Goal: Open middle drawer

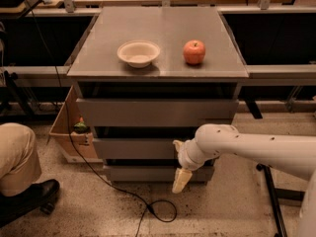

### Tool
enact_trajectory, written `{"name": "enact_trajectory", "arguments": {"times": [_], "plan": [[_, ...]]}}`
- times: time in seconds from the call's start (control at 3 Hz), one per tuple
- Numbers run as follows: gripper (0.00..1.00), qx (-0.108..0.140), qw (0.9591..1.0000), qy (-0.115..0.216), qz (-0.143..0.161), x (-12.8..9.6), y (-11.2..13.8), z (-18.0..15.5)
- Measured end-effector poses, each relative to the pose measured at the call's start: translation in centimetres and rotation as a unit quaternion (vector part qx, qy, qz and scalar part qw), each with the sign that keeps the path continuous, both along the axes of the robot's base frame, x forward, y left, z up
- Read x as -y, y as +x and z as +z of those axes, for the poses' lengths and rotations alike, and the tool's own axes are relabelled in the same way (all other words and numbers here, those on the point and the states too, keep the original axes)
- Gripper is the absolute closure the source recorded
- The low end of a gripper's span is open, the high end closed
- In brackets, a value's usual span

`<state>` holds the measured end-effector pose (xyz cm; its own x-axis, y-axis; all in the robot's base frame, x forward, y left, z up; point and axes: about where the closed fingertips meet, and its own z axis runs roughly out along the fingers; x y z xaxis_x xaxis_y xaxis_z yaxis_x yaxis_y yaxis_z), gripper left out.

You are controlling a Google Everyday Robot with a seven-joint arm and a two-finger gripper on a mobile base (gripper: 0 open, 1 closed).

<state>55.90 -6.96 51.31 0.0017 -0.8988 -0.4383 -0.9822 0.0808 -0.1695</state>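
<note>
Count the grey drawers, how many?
3: the tall grey metal top drawer under the tabletop, the medium grey middle drawer below, the narrow grey bottom drawer lowest. The gripper hangs in front of the bottom drawer.

I'm seeing the gripper (179, 163) hanging before the right end of the middle drawer (133, 148); on the cabinet top (163, 26), a bowl (138, 53) is sitting left of an apple (194, 52).

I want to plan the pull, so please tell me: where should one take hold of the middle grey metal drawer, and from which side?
Probably the top edge of the flat-fronted grey metal middle drawer, coming from the front: it shows no handle, but a dark gap lies above it for hooking in. The cream gripper hangs lower, before the bottom drawer.
</note>
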Motion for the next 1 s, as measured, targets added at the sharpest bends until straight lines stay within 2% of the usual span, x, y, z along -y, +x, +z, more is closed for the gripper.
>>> {"name": "enact_trajectory", "arguments": {"times": [0.33,1.0], "plan": [[0.00,-0.004,0.9999,0.004,-0.009,0.1,2.3,-2.5],[0.00,0.010,0.9997,0.002,-0.022,-0.2,7.8,-5.3]]}}
